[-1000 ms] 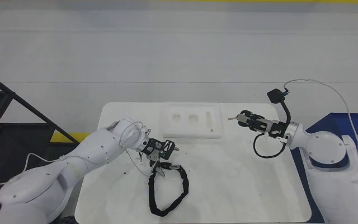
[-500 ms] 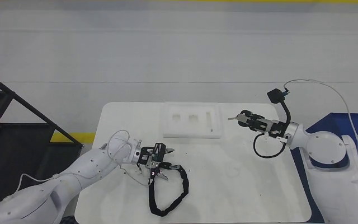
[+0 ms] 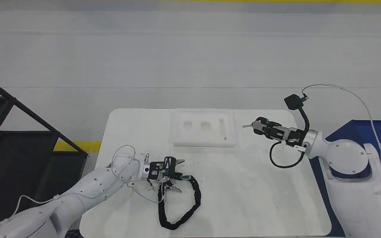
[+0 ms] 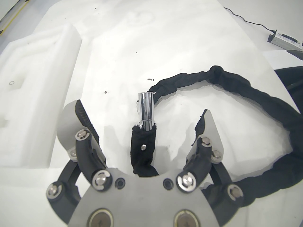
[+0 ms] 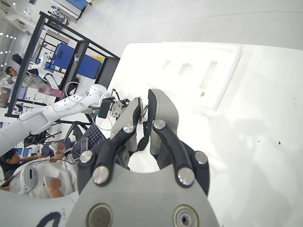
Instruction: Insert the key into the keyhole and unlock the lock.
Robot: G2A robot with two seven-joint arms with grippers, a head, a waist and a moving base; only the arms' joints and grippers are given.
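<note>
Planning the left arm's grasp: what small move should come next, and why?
Probably close the left end effector on the shiny metal cylinder ending the black fabric-sleeved chain lock: its open fingers straddle that end on the white table, while the right end effector holds the small metal key apart.

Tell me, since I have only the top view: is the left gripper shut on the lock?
Observer: No. The left gripper is open; the chrome lock lies between its fingers, touching neither.
Operator: Does the right one have the key?
Observer: Yes. The right gripper is shut on the key, which is pinched between its pads.
</note>
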